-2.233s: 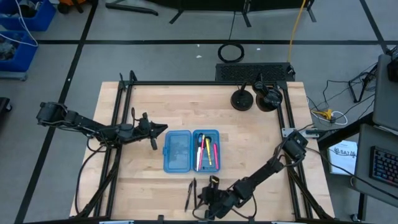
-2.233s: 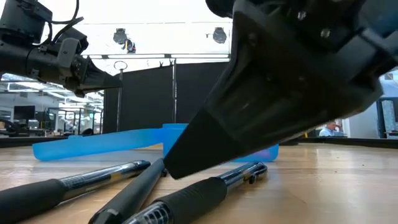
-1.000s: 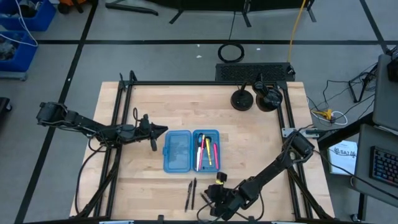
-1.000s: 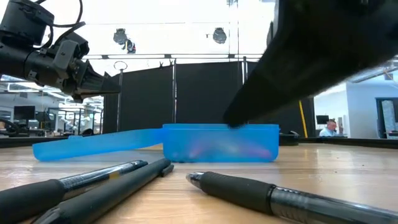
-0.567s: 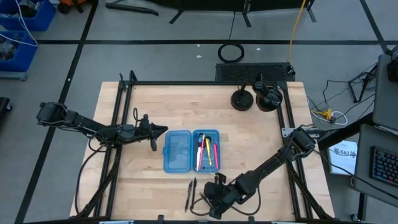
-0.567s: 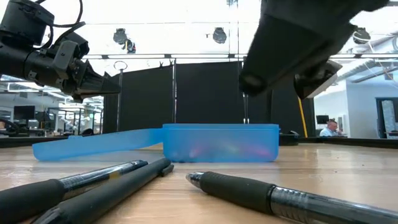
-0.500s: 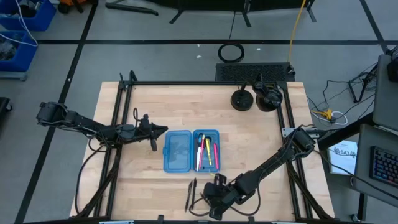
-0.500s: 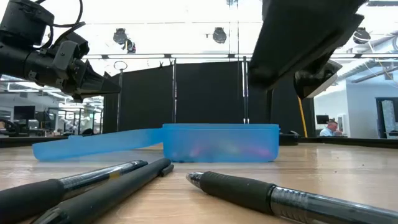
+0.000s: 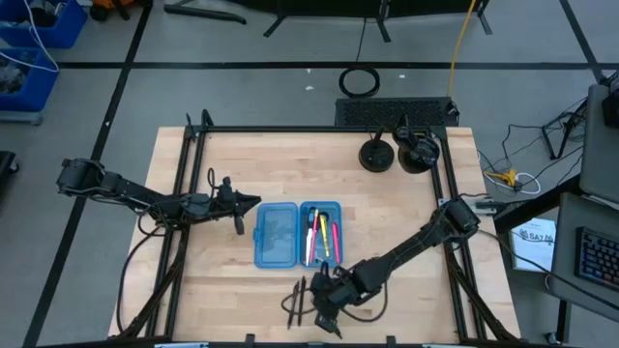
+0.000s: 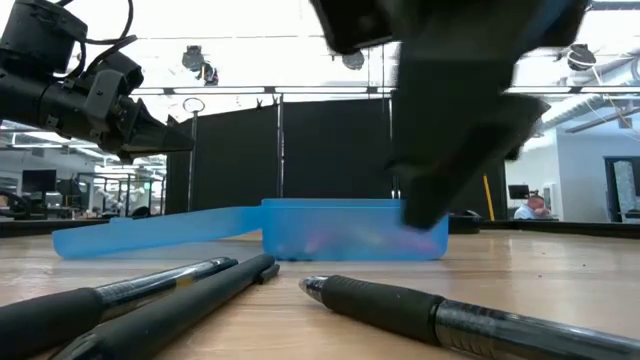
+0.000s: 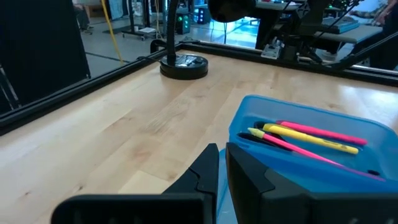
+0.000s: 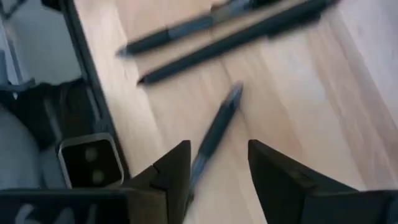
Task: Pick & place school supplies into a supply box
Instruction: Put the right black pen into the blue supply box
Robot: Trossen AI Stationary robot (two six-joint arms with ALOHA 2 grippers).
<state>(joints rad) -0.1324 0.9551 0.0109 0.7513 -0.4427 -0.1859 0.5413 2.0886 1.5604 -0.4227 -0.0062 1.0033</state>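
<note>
Your left arm (image 9: 135, 198) comes in from the left edge of the high view and reaches toward frame centre, stretched long and low, wrist roughly level. Its gripper (image 9: 242, 215) sits left of centre, fingers (image 11: 249, 177) pressed nearly together with only a thin slit between them in the left wrist view. Your right arm (image 9: 421, 242) enters from the right-hand side and slants down toward the lower middle of the high view, elbow high, wrist dipped. Its gripper (image 9: 324, 302) sits at lower centre, pointing down, and its fingers (image 12: 277, 174) stand clearly apart in the right wrist view, gripping nothing.
</note>
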